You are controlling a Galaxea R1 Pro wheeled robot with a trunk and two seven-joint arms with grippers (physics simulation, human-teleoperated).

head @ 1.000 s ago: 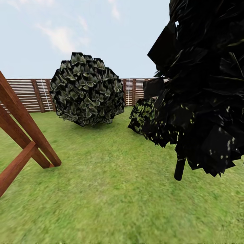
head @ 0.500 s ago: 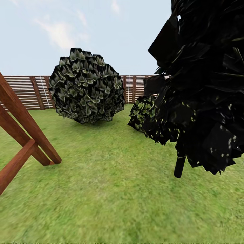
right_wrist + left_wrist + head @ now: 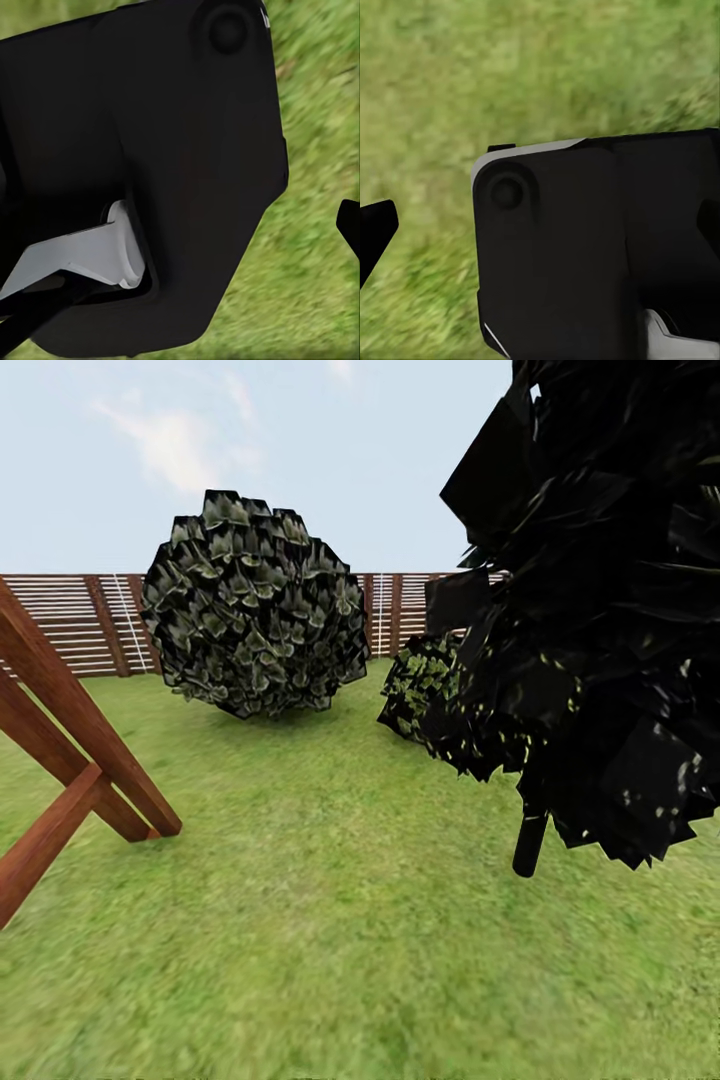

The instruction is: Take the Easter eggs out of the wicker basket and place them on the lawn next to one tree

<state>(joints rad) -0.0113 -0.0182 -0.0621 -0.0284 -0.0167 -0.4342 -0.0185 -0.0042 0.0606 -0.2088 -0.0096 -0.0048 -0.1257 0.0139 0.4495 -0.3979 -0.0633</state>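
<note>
Ahead of me spreads the short, mottled green lawn [image 3: 340, 920], and my landmark is the small tree with a thin dark-looking trunk and a dense crown of dark angular leaves [image 3: 600, 610], standing close on my right. Beyond the tree, further out on the grass, sits a big round grey-green leafy shrub [image 3: 255, 615], and just beside the tree's crown a smaller yellow-green bush [image 3: 418, 685]. Behind both runs a brown slatted wooden fence [image 3: 75, 625]. Well apart from the tree, on my left, slanted reddish-brown wooden beams [image 3: 70, 760] rest on the grass. My wrist cameras look past black robot housing onto blurred grass; I cannot tell whether either gripper is open or closed.
</note>
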